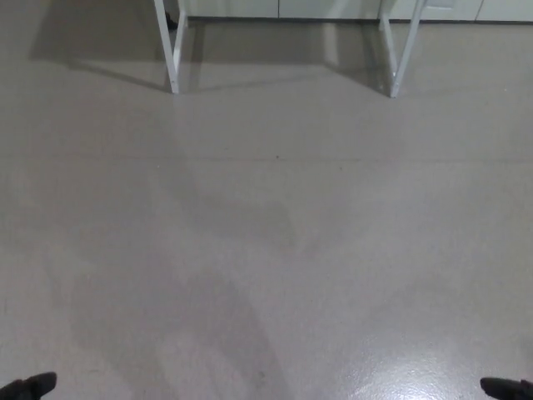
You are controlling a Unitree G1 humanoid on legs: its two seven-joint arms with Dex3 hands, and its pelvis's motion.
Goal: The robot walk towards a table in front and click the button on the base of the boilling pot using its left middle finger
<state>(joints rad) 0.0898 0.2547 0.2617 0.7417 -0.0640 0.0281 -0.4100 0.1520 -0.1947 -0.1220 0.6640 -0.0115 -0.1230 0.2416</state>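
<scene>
Only the table's two white front legs show, the left leg [169, 46] and the right leg [401, 48], at the top of the head view. The tabletop, the pot and its button are out of frame. A small black tip of my left hand [29, 387] pokes in at the bottom left corner. A similar tip of my right hand [506, 389] shows at the bottom right corner. Too little of either hand is visible to tell how the fingers stand.
Smooth grey floor [266, 250] stretches from me to the table legs, with faint shadows and a light glare near the bottom right. A white wall base or cabinet front [333, 8] runs behind the legs.
</scene>
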